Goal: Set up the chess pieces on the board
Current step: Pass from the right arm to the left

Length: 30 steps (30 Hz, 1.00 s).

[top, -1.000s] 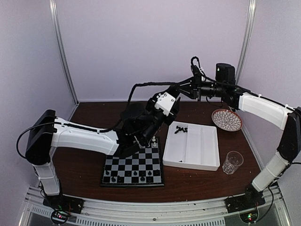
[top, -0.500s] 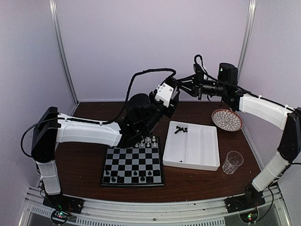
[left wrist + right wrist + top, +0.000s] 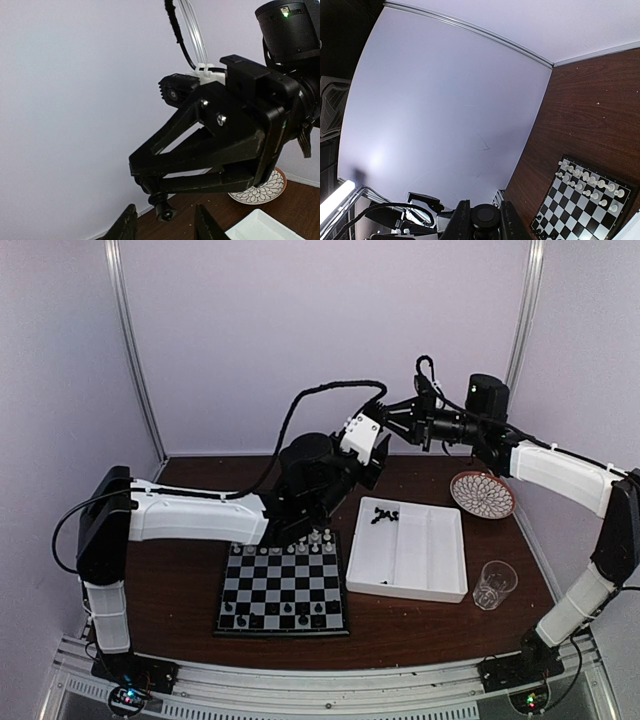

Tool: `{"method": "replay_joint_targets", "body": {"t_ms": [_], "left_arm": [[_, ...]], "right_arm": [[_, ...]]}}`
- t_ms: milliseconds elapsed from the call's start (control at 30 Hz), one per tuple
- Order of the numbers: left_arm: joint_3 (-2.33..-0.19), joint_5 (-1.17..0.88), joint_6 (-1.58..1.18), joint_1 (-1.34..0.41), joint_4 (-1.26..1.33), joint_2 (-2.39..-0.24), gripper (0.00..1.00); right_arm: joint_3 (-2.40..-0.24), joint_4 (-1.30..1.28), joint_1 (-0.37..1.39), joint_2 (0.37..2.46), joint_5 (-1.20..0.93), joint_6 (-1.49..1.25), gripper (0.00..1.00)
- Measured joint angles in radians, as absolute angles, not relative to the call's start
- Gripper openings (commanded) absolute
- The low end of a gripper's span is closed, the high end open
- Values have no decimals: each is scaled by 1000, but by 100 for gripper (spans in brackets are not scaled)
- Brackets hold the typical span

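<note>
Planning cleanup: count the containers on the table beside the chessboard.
3: the white divided tray right of the board, the patterned plate behind the tray's far right corner, and the clear glass by its near right corner. More could be hidden behind the board.

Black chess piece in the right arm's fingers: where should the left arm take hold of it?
Probably the rounded end poking out below the right fingers, approached from underneath. That part of the black chess piece hangs free, and the left fingers stand open below it, one on each side.
</note>
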<state>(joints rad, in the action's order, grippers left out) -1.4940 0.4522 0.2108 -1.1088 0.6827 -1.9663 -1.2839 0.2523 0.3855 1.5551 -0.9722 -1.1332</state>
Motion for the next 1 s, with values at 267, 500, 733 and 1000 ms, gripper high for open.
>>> {"method": "replay_joint_targets", "body": {"t_ms": [267, 500, 733, 1000], "left_arm": [[-1520, 453, 206, -1109, 670, -1983, 34], [-1521, 453, 200, -1108, 665, -1991, 32], [-1521, 456, 200, -1108, 665, -1992, 31], [-1548, 457, 200, -1107, 665, -2001, 28]], "right_arm": [[-1282, 259, 385, 1547, -972, -1136, 5], [-1278, 262, 381, 1544, -972, -1142, 5], [-1269, 263, 381, 1544, -972, -1141, 5], [-1269, 263, 381, 1544, -972, -1141, 5]]}}
